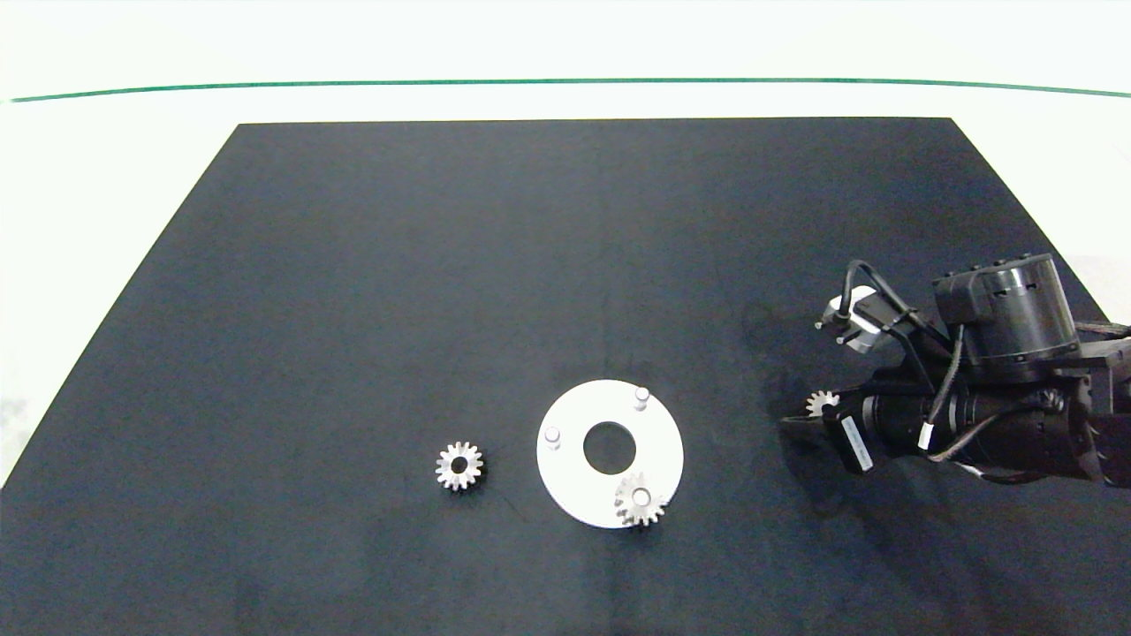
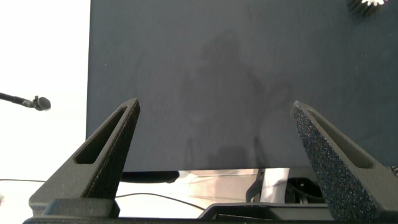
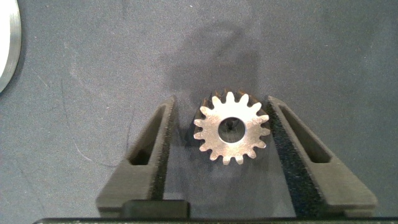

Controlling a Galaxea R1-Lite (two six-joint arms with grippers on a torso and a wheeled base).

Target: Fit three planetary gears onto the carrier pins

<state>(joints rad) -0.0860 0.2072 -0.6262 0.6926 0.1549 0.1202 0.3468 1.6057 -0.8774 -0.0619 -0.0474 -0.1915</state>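
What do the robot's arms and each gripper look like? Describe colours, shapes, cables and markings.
The right arm is black with a cylindrical joint, looped black cables and a white label. The right gripper and left gripper each have two dark grey wedge-shaped fingers with slots and rough inner pads.

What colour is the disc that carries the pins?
White disc, plain and unpatterned; the head view shows it best.

Right end effector [image 3: 219,134]: low over the mat [image 1: 442,265], right of the disc [image 1: 574,495].
Third gear [image 3: 231,128]: lying flat between the right end effector's spread fingers; right finger close to its teeth, left finger apart.
Disc: well left of the right end effector; three pins on it.
Seated gear [image 1: 641,500]: on the near pin.
Two other pins [image 1: 642,395]: unoccupied.
Loose gear [image 1: 459,465]: on the mat, left of the disc, farthest from the right end effector.
Left end effector [image 2: 214,137]: fingers apart over the mat's edge.
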